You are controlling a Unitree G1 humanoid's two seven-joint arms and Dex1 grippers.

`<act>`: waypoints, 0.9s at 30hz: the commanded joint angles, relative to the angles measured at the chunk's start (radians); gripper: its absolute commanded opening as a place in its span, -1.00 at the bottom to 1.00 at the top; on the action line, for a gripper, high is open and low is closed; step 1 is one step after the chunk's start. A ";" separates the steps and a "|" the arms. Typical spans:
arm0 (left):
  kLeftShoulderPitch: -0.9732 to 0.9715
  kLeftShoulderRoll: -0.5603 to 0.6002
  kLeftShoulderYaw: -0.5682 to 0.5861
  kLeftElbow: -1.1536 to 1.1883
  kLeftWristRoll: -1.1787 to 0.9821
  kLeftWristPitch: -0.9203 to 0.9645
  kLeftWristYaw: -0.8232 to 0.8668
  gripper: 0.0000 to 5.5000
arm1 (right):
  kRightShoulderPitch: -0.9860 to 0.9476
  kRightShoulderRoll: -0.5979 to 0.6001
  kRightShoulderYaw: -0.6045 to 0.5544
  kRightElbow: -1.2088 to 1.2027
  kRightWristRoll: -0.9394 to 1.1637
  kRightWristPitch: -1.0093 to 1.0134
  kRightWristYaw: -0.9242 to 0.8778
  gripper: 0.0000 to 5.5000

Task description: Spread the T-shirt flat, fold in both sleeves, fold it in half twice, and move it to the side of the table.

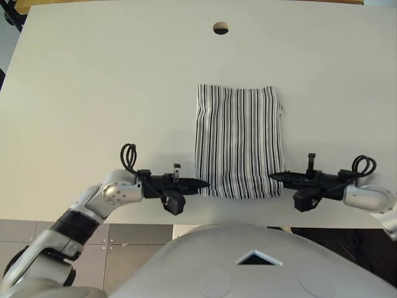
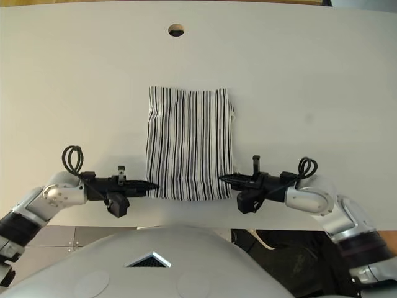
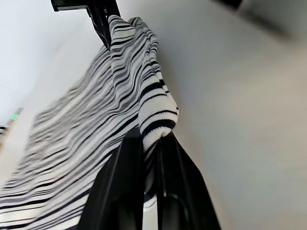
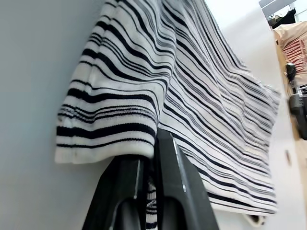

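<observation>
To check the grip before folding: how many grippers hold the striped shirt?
2. The left gripper pinches the shirt at its near left corner; the right gripper pinches its near right corner.

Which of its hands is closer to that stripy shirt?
Neither: the left hand pinches the near left corner of the black-and-white striped cloth T-shirt, the right hand its near right corner.

My left claw (image 1: 206, 184) and right claw (image 1: 272, 176) are slim and black, tapering to points. Behind each, a black cable (image 1: 128, 155) loops above a rounded silver-grey wrist shell (image 1: 121, 191). My left forearm (image 1: 74, 225) carries black bands.
</observation>
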 commanded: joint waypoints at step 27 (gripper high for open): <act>-0.430 -0.458 0.222 0.488 0.208 0.343 0.367 -0.70 | -0.569 0.501 -0.037 0.542 -0.127 0.335 -0.341 -0.83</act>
